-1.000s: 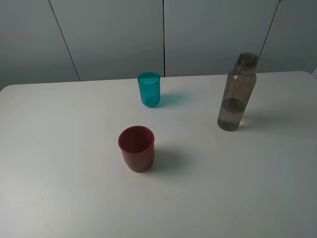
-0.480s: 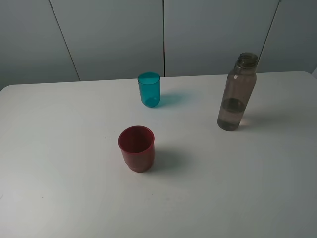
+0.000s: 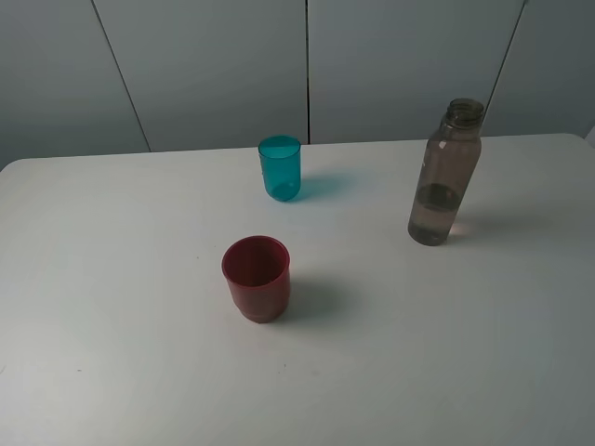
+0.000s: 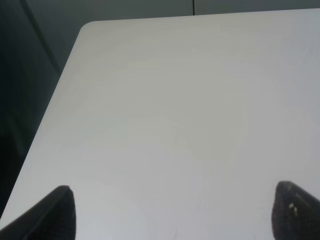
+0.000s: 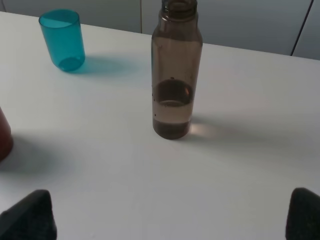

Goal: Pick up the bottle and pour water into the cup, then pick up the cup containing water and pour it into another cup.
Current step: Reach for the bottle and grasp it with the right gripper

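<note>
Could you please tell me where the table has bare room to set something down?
The near edge in front of the red cup is bare, as is the table left of both cups. A clear lane lies between the teal cup and the bottle. Nothing is crowded; the cups stand closest together.

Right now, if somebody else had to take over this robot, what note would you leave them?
Left gripper: open, empty, over bare white table, away from the job's things.
Right gripper: open, empty, facing the bottle but not touching it.
Things: the bottle stands upright and uncapped on the right of the high view, with water in its lower part. The teal cup stands upright at the back, the red cup upright nearer the front. No water shows in either cup.
Done: nothing yet.
Left: grasp the bottle, pour into the teal cup, then pour the teal cup into the red cup.
</note>
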Motion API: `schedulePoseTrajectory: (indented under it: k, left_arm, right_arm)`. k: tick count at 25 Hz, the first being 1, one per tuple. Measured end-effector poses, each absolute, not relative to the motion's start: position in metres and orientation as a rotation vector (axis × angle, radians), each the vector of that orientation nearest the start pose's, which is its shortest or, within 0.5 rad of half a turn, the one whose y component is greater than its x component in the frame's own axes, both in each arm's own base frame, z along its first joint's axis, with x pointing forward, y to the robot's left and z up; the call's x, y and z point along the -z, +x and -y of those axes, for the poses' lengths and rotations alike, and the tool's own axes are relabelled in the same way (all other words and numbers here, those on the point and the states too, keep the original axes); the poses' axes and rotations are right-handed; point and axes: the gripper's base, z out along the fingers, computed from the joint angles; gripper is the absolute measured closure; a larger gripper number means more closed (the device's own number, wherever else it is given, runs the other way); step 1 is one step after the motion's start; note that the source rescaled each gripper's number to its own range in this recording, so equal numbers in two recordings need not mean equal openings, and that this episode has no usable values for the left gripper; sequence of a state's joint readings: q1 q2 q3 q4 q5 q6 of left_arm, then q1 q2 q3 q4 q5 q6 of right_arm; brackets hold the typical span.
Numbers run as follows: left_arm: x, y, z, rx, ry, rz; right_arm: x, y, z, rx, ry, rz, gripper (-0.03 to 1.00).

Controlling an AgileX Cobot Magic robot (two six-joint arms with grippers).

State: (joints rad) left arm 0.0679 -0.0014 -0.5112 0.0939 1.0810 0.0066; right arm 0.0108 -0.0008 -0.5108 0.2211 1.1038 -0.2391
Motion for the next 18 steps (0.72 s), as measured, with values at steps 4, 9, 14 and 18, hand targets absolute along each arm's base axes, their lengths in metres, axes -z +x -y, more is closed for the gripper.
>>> schedulePoseTrajectory:
  k: [4, 9, 14, 18]
  left_arm:
    - [-0.279, -0.008, -0.007, -0.159, -0.069, -2.051]
    - [-0.279, -0.008, -0.007, -0.159, -0.069, -2.051]
    - [-0.279, -0.008, -0.007, -0.159, -0.069, -2.051]
    - [-0.279, -0.008, -0.007, -0.159, -0.069, -2.051]
  right_arm:
    - [-0.278, -0.009, -0.018, -0.126, -0.277, -2.039, -0.03]
    - [-0.285, -0.005, -0.02, -0.154, -0.28, -2.061, -0.03]
    - [-0.305, 0.024, -0.02, -0.178, -0.278, -2.191, -0.03]
    - [-0.32, 0.053, -0.021, -0.194, -0.274, -2.284, -0.03]
